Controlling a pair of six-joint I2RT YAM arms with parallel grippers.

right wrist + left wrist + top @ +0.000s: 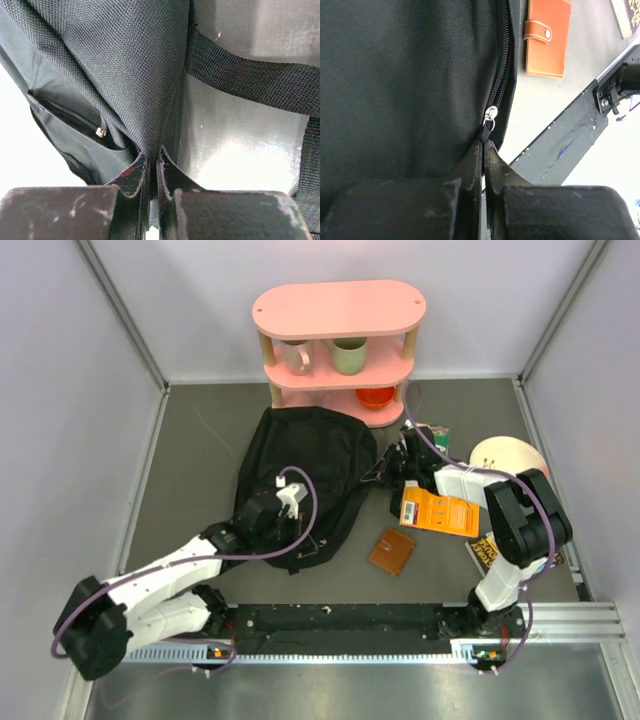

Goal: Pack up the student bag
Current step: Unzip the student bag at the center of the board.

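left tool: squeezed fully closed, pinching the black tab of the zipper pull on the student bag
right tool: closed up too, with a fold of the bag's fabric nipped in between, strap just beside it
student bag: lying flat mid-tabletop, between the two arms, right in front of the pink shelf
nearby: brown wallet near the bag's right side, orange packet by the right arm

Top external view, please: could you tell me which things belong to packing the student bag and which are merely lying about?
Job in hand: student bag; left hand shut on its zipper pull; right hand pinching its fabric. Probably for packing: brown wallet, orange packet.

Lying about: pink shelf, pale mug, green mug, orange bowl.
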